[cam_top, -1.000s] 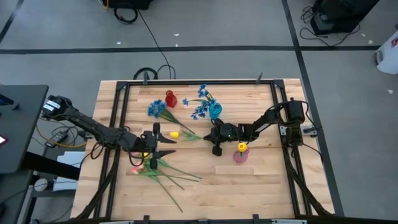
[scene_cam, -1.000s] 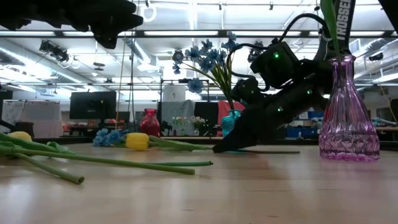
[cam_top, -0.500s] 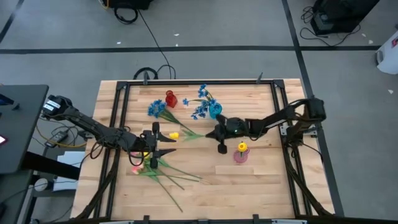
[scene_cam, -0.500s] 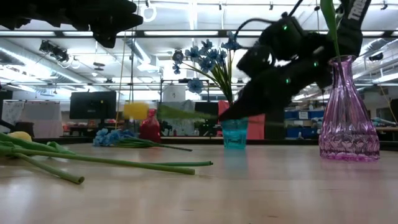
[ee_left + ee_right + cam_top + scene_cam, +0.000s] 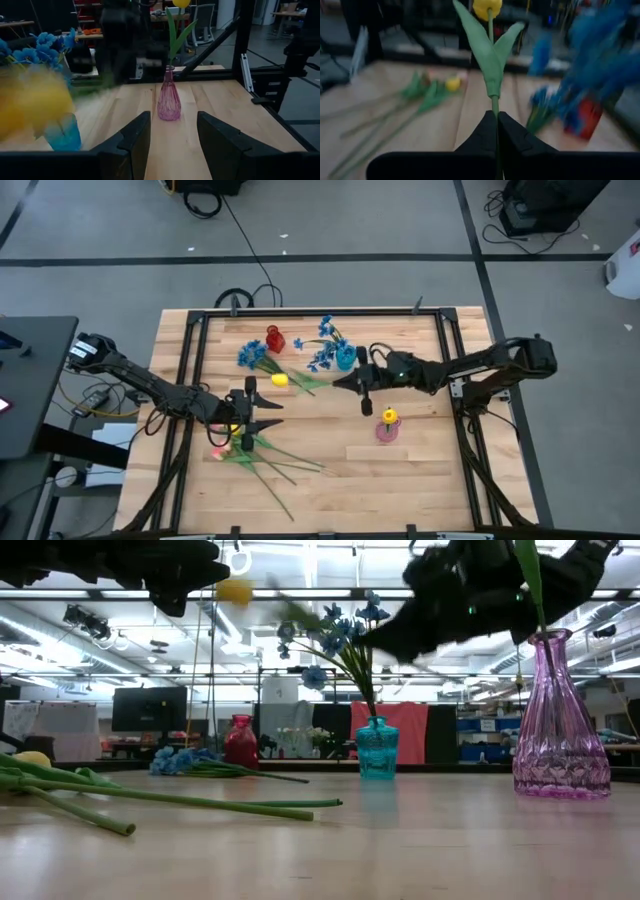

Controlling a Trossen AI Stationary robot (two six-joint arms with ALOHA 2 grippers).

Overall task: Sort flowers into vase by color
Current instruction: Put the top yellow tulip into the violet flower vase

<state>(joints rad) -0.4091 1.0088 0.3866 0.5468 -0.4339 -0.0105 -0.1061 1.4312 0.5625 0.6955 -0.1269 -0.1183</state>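
My right gripper [image 5: 342, 381] is shut on a yellow tulip [image 5: 281, 380] and carries it in the air in front of the teal vase [image 5: 346, 359], which holds blue blossoms. In the low view the tulip's head [image 5: 236, 590] is high and blurred. My left gripper [image 5: 265, 412] hangs open above the pile of pink and yellow tulips [image 5: 255, 452] lying flat on the table. A spray of blue flowers [image 5: 250, 357] lies beside the red vase [image 5: 273, 338]. The purple vase [image 5: 387, 429] holds one yellow tulip. My right gripper pinches the tulip's stem [image 5: 494, 106] between its two fingers, just below the leaves [image 5: 490, 50]. The stem runs on along the fingers, which point toward the table's left. The flower is lifted clear, its head [image 5: 487, 7] out in front of the fingertips.
The red and teal vases stand in the far half of the table, the purple [image 5: 560, 720] one about midway between the far and near edges. A black frame [image 5: 195, 360] runs along the table's sides. Bare wood lies near the purple vase toward the near edge.
My right gripper has risen from the tabletop with the yellow tulip and drawn back a little toward the far right. The tulip, lying on the table a second ago, is now lifted clear with its head high. The left arm has kept still.
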